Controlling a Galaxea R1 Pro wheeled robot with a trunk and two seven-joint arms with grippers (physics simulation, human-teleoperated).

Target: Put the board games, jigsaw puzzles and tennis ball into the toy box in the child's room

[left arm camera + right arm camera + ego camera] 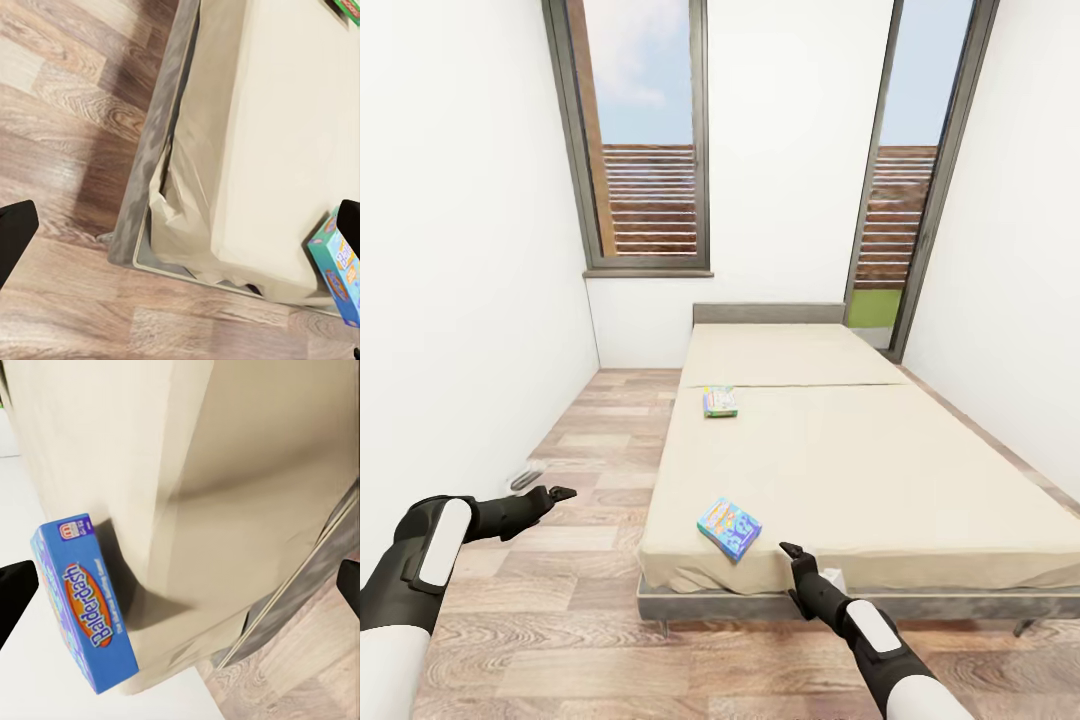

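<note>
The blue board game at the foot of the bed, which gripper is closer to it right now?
Right. The right gripper hovers just beside the blue board game at the bed edge; the left gripper is over the floor, farther off.

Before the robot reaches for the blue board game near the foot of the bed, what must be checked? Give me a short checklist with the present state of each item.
1. Blue board game in sight on the bed, near the foot edge: ok.
2. Right gripper free, holding nothing: ok.
3. Right gripper open wide enough for the box: cannot tell from the head view; in the right wrist view the fingers sit far apart, so probably ok.
4. Right gripper close to the box, not yet touching: ok.
5. Left gripper out of the way, over the floor beside the bed: ok.
6. Second board game farther up the bed, not in the path: ok.
</note>
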